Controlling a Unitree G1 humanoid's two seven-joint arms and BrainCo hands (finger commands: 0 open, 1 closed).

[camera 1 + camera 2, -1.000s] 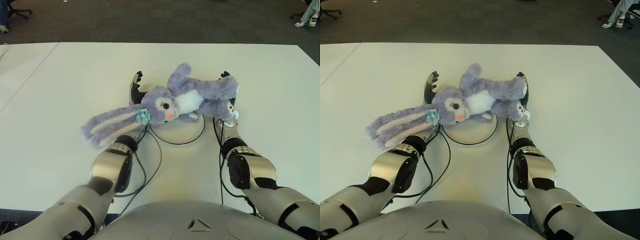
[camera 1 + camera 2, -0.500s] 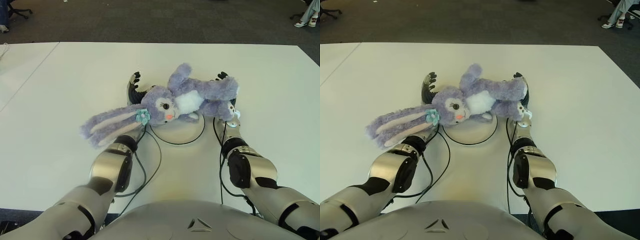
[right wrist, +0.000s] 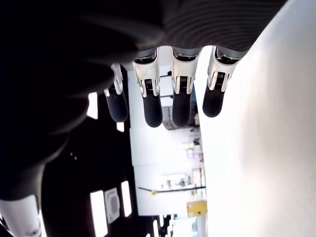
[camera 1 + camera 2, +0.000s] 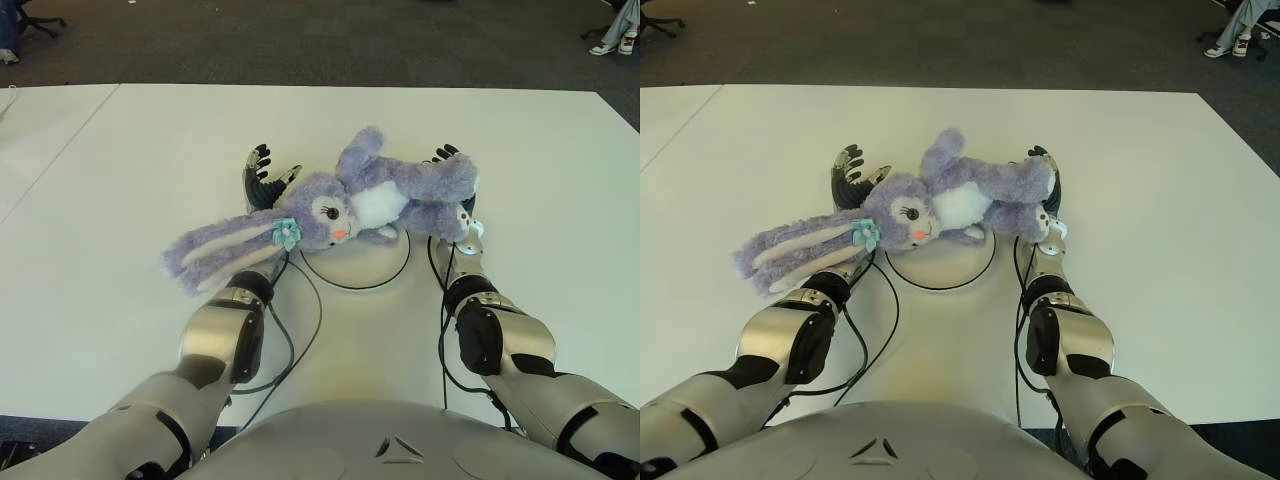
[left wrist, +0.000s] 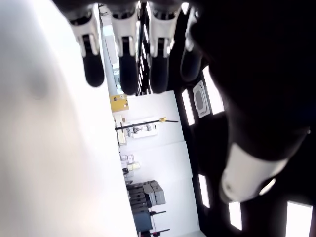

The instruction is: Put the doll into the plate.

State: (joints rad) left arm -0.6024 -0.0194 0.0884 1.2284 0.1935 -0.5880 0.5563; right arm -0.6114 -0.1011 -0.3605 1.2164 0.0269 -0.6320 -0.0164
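Across the middle of the white table (image 4: pixel 120 160) lies the doll (image 4: pixel 345 205), a fluffy lilac plush rabbit stretched out on its side, with a white belly patch, a pink nose, a dark stitched eye and a small teal fabric flower at the base of its ears. Its two long, floppy ears, pale pink on the inner face, trail toward the robot's left, and its stubby furry limbs point toward the right and the far side. Its torso and head overlap the far rim of the plate (image 4: pixel 365 268), a flat round white disc with a thin dark edge, whose near part shows bare below the plush; the ears hang well outside it. Behind the doll's head, on the left, the left hand (image 4: pixel 262 178) shows with its dark-tipped, silver-jointed fingers (image 5: pixel 123 54) straight and spread, holding nothing, just beside the fur. At the doll's legs on the right, the right hand (image 4: pixel 452 170) is mostly hidden by the plush; its own wrist view shows four fingers (image 3: pixel 152 101) extended side by side, relaxed and empty. Black cables (image 4: pixel 300 335) loop from both glossy grey forearms over the tabletop near the plate.
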